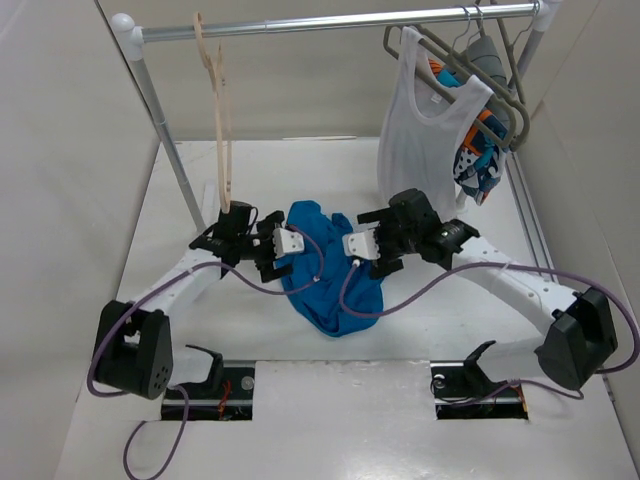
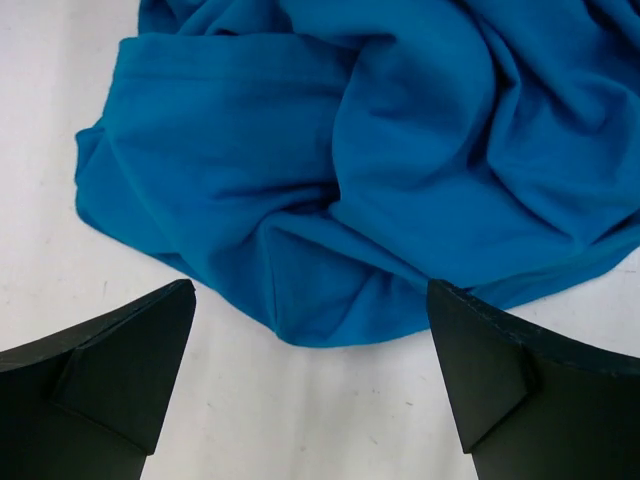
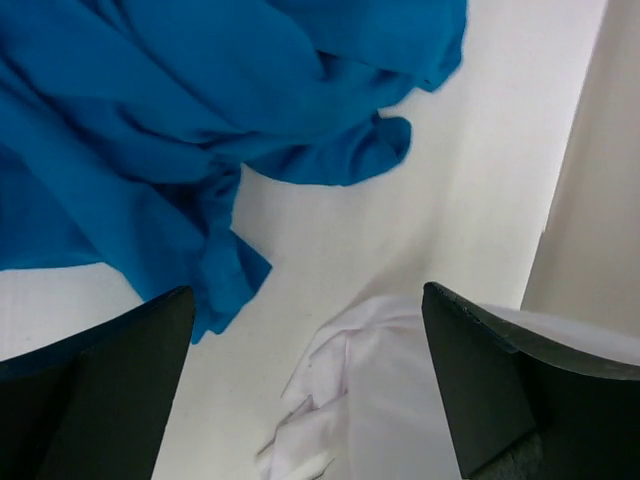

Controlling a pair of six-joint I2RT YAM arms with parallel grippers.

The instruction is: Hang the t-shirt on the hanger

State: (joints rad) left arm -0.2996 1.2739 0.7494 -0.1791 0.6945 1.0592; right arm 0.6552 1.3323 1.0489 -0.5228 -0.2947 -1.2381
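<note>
The bright blue t-shirt lies crumpled on the white table between my two arms. The pale beige wooden hanger hangs empty from the left end of the rail. My left gripper is open and empty at the shirt's left edge. In the left wrist view the shirt fills the upper part and its folded edge reaches between the open fingers. My right gripper is open and empty at the shirt's right edge. In the right wrist view the shirt lies upper left of the open gripper.
A white tank top hangs at the rail's right end; its hem shows between the right fingers. Grey hangers and an orange-teal patterned garment hang behind it. The metal rail and its slanted left post stand at the back.
</note>
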